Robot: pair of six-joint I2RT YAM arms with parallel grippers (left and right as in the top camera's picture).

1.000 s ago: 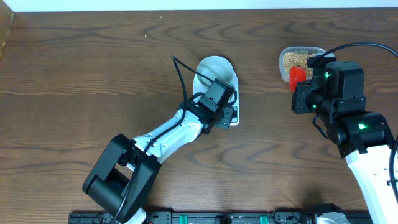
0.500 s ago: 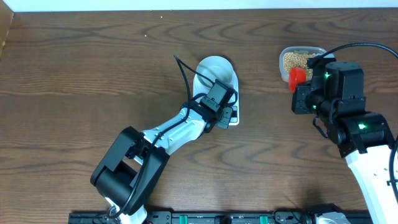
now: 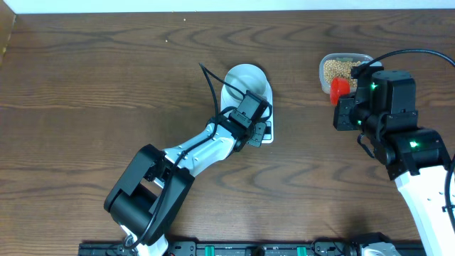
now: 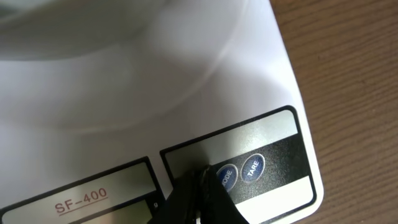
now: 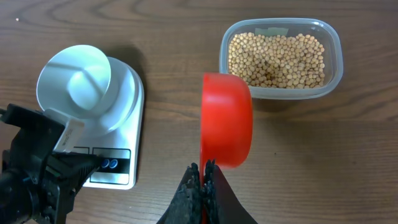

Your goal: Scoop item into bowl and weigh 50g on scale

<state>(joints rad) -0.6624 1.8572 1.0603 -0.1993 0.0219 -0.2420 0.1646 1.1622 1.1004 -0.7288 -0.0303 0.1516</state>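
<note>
A: At the button end of the scale point(image 4: 261, 68), your left gripper point(image 4: 202, 180) has its fingers pressed together. The tip sits just beside the blue MODE button point(image 4: 227, 175), and the TARE button point(image 4: 252, 168) is the next one along.

B: Whether that tip actually bears on the panel, you cannot tell from the wrist view. From overhead, your left arm reaches in from the near side, and the bowl point(image 3: 245, 80) stands on the far part of the scale.

A: Your right gripper point(image 5: 202, 171) is clamped on the red scoop point(image 5: 227, 118). It holds the scoop upright above the table point(image 5: 311, 162), between the scale and the clear tub point(image 5: 336, 56).

B: The scoop's upper edge is close by the tub's near corner. You cannot see whether it carries anything.

A: Your beans point(image 5: 277, 56) lie in the tub, a full tan layer. The tub is well apart from the bowl, off to its right.
</note>
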